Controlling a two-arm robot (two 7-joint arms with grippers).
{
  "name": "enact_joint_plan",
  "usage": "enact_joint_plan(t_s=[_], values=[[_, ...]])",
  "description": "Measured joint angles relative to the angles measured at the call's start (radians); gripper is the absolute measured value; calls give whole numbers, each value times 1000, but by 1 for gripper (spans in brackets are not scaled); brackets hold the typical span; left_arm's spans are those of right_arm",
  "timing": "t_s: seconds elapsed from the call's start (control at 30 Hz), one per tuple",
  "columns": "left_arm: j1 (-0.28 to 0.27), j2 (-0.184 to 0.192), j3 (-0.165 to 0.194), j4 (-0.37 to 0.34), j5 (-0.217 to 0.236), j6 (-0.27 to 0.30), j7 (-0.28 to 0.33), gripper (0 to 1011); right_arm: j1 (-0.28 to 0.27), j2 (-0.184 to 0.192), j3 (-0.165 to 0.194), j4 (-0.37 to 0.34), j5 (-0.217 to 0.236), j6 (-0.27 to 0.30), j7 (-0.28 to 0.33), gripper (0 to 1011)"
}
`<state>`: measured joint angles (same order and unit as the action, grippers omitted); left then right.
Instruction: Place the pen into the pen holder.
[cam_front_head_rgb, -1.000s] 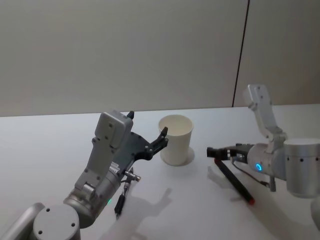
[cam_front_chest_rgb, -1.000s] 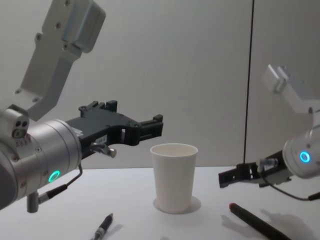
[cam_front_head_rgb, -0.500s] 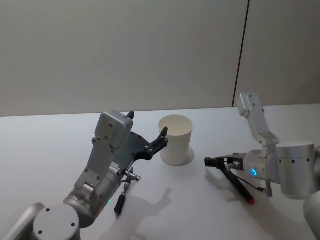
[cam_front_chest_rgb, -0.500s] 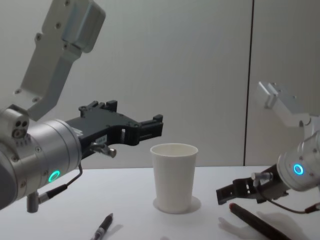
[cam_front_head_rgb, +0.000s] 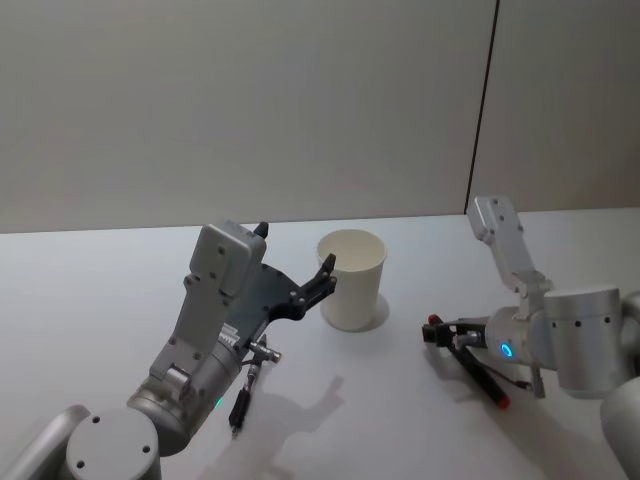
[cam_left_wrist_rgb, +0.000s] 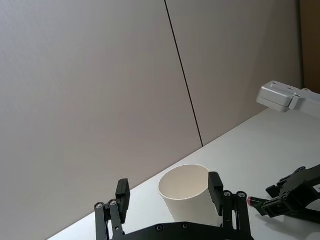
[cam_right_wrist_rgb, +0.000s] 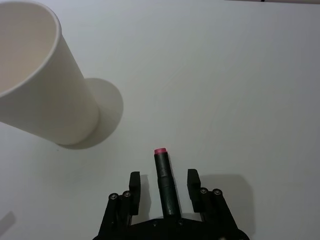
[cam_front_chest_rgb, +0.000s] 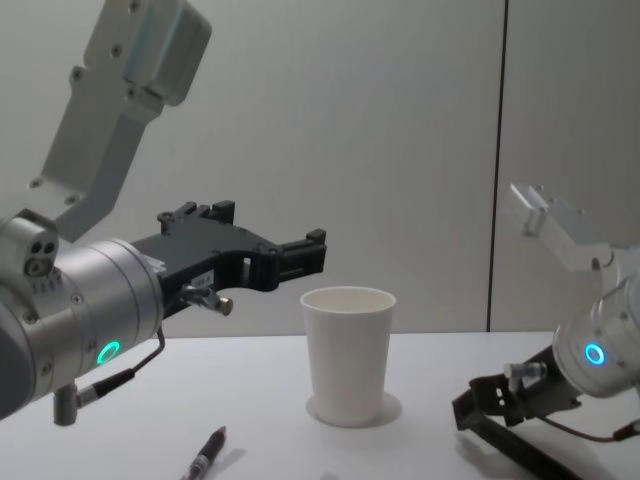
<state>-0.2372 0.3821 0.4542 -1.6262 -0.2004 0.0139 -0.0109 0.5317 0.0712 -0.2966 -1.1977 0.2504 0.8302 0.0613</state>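
While the left pincer (cam_left_wrist_rgb: 169, 185) hovered apart by the pen holder (cam_front_head_rgb: 352, 285), the right pincer (cam_right_wrist_rgb: 163, 179), also apart, straddled the red-tipped pen (cam_right_wrist_rgb: 163, 165).

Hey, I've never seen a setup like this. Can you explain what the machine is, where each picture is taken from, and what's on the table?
This is a two-armed robot at a white table. One picture looks down from its head, one looks across from its chest, and one comes from each wrist. A white paper cup, the pen holder, stands on the table. The left end effector hovers open beside the cup and holds nothing. A black pen lies on the table below that arm. The right end effector is down at the table, its open fingers either side of a dark pen with a red tip, not yet gripping it.
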Motion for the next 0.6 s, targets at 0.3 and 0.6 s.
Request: enact_joint_plan(t_s=[0.3,0.6], values=[[0,0,0,0,0,0,0,1003,11,-4,3,32,-20,11,-8,332],[0,0,0,0,0,0,0,1003,23,-9,7,57,-31,12,-8,172]])
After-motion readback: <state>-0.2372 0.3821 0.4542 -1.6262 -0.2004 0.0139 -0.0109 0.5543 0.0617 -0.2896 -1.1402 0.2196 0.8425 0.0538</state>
